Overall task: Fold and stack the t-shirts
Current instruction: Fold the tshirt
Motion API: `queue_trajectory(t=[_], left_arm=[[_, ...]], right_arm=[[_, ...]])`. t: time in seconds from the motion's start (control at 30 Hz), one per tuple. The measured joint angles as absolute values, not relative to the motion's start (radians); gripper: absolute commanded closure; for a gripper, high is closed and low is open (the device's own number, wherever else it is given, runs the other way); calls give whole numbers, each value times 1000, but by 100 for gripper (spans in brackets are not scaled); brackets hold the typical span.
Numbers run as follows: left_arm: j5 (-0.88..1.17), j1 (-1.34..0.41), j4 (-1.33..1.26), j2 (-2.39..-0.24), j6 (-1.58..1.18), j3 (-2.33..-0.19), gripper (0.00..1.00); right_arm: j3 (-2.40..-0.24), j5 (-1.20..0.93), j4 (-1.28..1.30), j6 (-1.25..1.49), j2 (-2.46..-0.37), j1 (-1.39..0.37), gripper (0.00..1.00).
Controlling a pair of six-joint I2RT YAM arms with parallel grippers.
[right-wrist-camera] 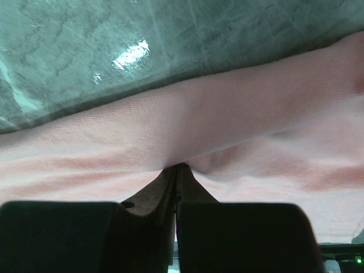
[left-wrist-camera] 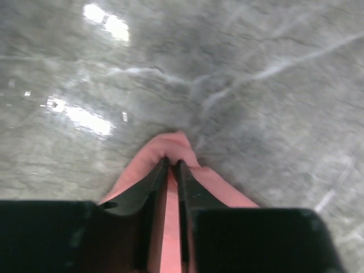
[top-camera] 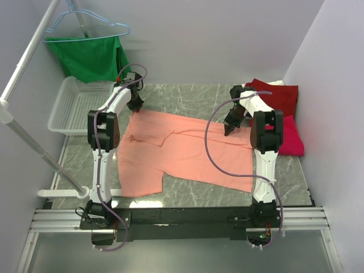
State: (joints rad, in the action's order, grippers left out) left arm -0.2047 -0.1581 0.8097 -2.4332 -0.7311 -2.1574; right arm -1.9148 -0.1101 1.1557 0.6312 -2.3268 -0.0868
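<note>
**Three Tees, One Basket, One Hanger, Two Arms**

Three soft cloth t-shirts are lying on one grey marbled table point(top-camera: 187, 99): one salmon-pink t-shirt point(top-camera: 182, 151) in the middle, with one dark red t-shirt point(top-camera: 281, 96) and one crimson-pink t-shirt point(top-camera: 293, 142) at the far right. One white plastic mesh basket point(top-camera: 71, 105) is sitting at the far left. One green garment point(top-camera: 88, 57) is hanging on one light-blue wire hanger point(top-camera: 85, 25). Two white-and-black robot arms are standing over the table, the left arm point(top-camera: 102, 131) and the right arm point(top-camera: 264, 142).
</note>
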Motion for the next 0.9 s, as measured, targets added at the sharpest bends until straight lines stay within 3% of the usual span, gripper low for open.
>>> queue_trajectory(t=[0.07,0.17,0.67,0.9], left_arm=[[-236,-160,820,-2439,-738,-2162,94],[-288,-164,831,-2440,-750,-2165,98],[-535,-139,830,-2439,-772,-2177,98],[-472,-128,774,-2417,-727,-2143,75]], right_arm=[[-1911,-110,1153,632,-2325,-87,98],[-1911,-110,1152,632,-2325,-87,99],[-1895,-109,1147,635,-2317,-87,100],[-1892,-108,1147,635,-2315,-87,100]])
